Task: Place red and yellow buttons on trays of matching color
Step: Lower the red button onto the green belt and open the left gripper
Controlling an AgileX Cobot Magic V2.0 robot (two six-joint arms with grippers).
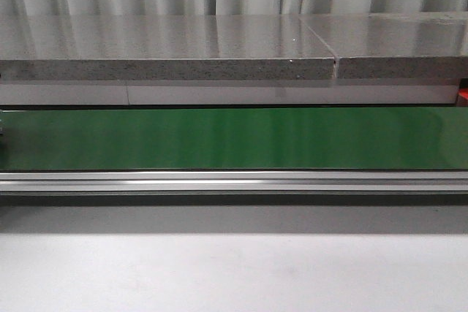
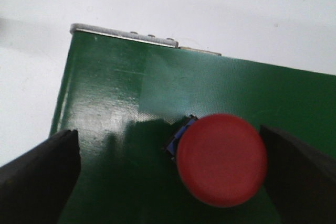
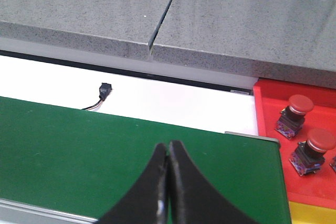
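Down on the green belt (image 2: 121,108), a red button (image 2: 221,158) sits between the left gripper (image 2: 173,177)'s wide-spread fingers (image 2: 39,174), near the belt's end. Right gripper (image 3: 168,182) fingers are pressed together above the belt, with the red tray (image 3: 270,124) beside it holding two red buttons (image 3: 292,115).

Even, soft light; mild glare.

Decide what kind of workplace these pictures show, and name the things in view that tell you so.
Probably a factory-style sorting station or a lab mock-up of one. A green conveyor belt runs along an aluminium rail, a red tray at its end holds red push buttons, and the left gripper straddles another red button.
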